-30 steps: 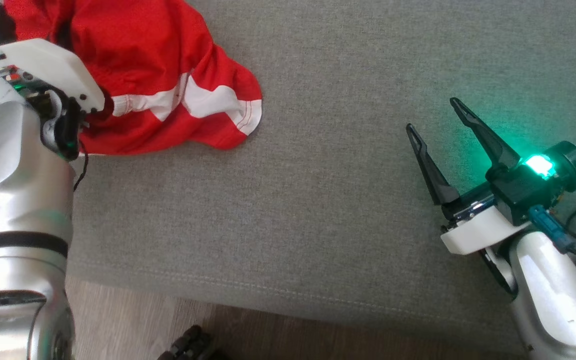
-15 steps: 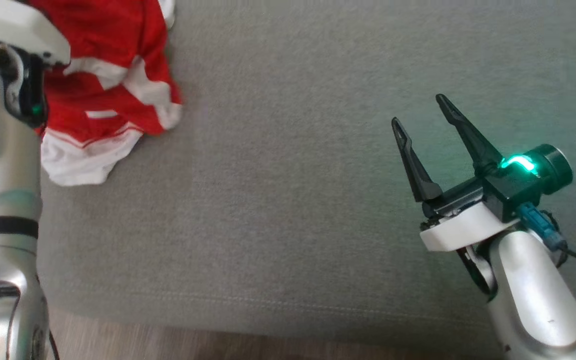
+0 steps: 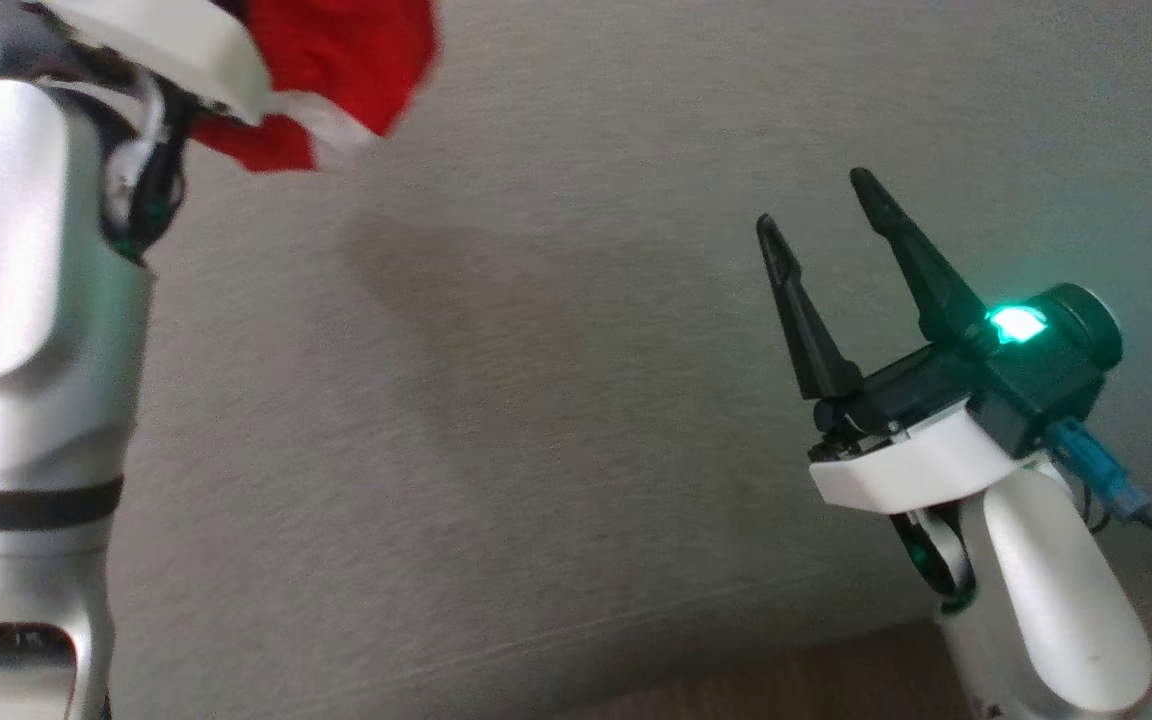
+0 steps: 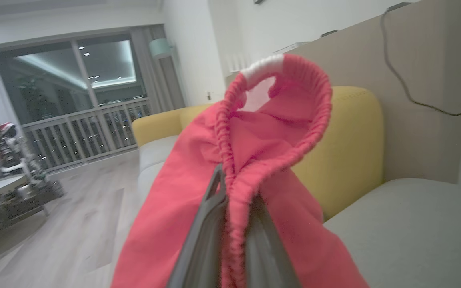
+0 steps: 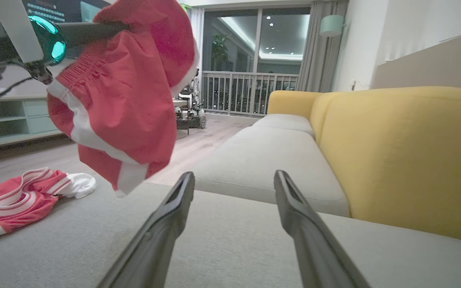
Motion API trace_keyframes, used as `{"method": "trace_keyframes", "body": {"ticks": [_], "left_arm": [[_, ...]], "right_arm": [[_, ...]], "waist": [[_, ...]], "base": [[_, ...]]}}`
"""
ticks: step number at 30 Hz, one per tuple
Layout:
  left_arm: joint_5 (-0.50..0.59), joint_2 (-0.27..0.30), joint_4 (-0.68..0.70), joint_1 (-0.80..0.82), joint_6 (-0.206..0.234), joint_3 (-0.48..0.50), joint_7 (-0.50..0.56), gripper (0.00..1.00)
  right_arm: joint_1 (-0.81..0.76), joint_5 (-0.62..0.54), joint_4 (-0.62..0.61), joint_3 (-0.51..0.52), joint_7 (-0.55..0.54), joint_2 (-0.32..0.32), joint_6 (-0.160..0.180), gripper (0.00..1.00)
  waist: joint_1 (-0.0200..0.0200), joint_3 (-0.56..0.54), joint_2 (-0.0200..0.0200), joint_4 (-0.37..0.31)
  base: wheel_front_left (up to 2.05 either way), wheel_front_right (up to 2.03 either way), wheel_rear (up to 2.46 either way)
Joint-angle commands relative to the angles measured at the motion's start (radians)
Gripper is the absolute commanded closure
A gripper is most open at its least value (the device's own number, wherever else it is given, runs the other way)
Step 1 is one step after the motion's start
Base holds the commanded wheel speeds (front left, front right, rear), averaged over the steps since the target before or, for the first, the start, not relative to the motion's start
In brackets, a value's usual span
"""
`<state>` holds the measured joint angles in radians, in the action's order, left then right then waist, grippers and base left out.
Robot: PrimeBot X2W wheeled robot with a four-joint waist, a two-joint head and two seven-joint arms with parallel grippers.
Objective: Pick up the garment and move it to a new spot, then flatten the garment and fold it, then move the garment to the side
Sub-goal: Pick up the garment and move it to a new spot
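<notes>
**Shorts** [image 5: 122, 92]: red with white trim. They are hanging in the air on my left side, above the grey seat cushion [image 3: 576, 400]. The hem is hanging lowest and is not touching the cushion.

**Left gripper** [image 4: 236, 192]: I am pinching the gathered elastic waistband between the two fingers, which are pressing together on the fabric. The free part of the waistband is looping open above the tips.

**Right gripper** [image 3: 811, 205]: I am holding it raised well above the cushion with the jaws spread wide. It is gripping nothing and is well apart from the shorts.

**Second red-and-white garment** [image 5: 18, 200]: lying crumpled on the cushion, off to the side below the hanging shorts.

**Step in hand, as I judge it:** carrying the shorts to a new spot.

**Handling notes:**
- I am gripping at one point only, so the cloth is dangling bunched and will likely swing if I hurry. Smooth travel is advised.
- I am aiming for bare cushion, well apart from the other garment.
- I am planning to let go of the waistband from above the cushion, so the cloth drops in a heap instead of lying out.
- I am reserving the right gripper for the free side of the waistband when flattening begins.
</notes>
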<state>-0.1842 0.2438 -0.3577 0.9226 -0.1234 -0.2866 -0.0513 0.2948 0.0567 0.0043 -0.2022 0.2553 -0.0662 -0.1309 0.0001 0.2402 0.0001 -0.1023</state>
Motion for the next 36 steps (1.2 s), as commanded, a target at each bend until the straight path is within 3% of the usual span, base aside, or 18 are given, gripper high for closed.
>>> {"method": "trace_keyframes", "body": {"ticks": [1,6,11,16,21,24,25,26,31,36], "left_arm": [[0.007,0.036,0.054,0.032,-0.002,0.015,0.011,1.0],[0.014,0.024,0.103,0.011,-0.004,-0.065,0.028,1.0],[0.043,0.014,0.078,-0.02,-0.006,-0.175,-0.037,1.0],[0.136,0.019,-0.06,-0.084,0.014,-0.285,-0.152,1.0],[0.162,-0.02,-0.208,-0.16,0.068,-0.328,-0.204,1.0],[0.168,-0.047,-0.232,-0.18,0.079,-0.351,-0.209,1.0],[0.169,-0.053,-0.225,-0.188,0.081,-0.357,-0.21,0.6],[0.167,-0.058,-0.214,-0.197,0.089,-0.358,-0.21,0.0],[0.135,-0.079,-0.105,-0.262,0.134,-0.332,-0.21,0.0],[0.065,-0.104,0.045,-0.411,0.203,-0.253,-0.21,0.0]], "right_arm": [[0.011,0.02,-0.045,-0.019,0.006,0.015,0.0,0.0],[0.014,0.071,-0.074,-0.02,0.006,0.016,0.0,0.0],[0.01,0.107,-0.1,-0.017,0.006,0.016,0.0,0.0],[0.004,0.116,-0.112,-0.012,0.006,0.016,0.0,0.0],[-0.002,0.116,-0.107,-0.019,0.006,0.016,0.0,0.0],[-0.006,0.107,-0.098,-0.029,0.006,0.016,0.0,0.0],[-0.007,0.101,-0.095,-0.028,0.006,0.016,0.0,0.0],[-0.007,0.096,-0.092,-0.03,0.006,0.016,0.0,0.0],[-0.016,0.074,-0.076,-0.036,0.006,0.016,0.0,0.0],[-0.049,0.042,-0.033,-0.04,0.006,0.016,0.0,0.0]], "waist": [[-0.0001,0.004,-0.0001,-0.149],[-0.0001,0.049,-0.0001,-0.283],[-0.0001,0.106,-0.0001,-0.351],[-0.0001,0.138,-0.0001,-0.37],[-0.0001,0.138,-0.0001,-0.354],[-0.0001,0.123,-0.0001,-0.326],[-0.0001,0.115,-0.0001,-0.313],[-0.0001,0.107,-0.0001,-0.302],[-0.0001,0.06,-0.0001,-0.239],[-0.0001,-0.019,-0.0001,-0.131]], "base": [[0.0,0.0,0.0],[0.0,0.0,0.0],[0.0,0.0,0.0],[0.0,0.0,0.0],[0.0,0.0,0.0],[0.0,0.0,0.0],[0.0,0.0,0.0],[0.0,0.0,0.0],[0.0,0.0,0.0],[0.0,0.0,0.0]]}}
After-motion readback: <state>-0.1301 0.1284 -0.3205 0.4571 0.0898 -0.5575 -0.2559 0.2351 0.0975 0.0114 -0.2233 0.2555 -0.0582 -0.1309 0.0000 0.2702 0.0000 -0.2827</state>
